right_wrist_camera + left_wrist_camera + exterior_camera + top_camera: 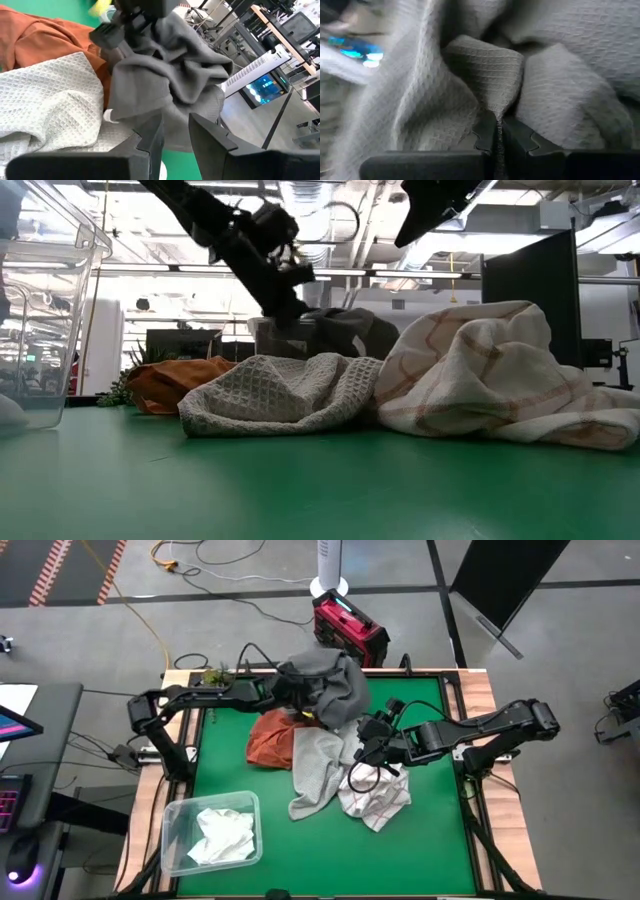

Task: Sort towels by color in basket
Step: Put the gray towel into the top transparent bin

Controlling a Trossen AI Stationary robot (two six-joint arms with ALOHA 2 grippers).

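Left claw point(497, 131) pinching dark grey towel point(330, 683) fold, lifted over table's far edge.

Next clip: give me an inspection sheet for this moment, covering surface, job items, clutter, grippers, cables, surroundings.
Surface: green mat on a wood-edged table.
Job's things: dark grey towel lifted at the far edge; rust towel, light grey waffle towel and red-grid white towel heaped mid-table; white towel inside the clear bin.
Clutter: small plant at the far left corner.
Grippers: left gripper, jaws pinched on the dark grey towel; right gripper hovering just beside that towel, jaws apart, empty.
Cables: black loop under the right arm; orange cord on the floor.
Surroundings: red case behind the table.
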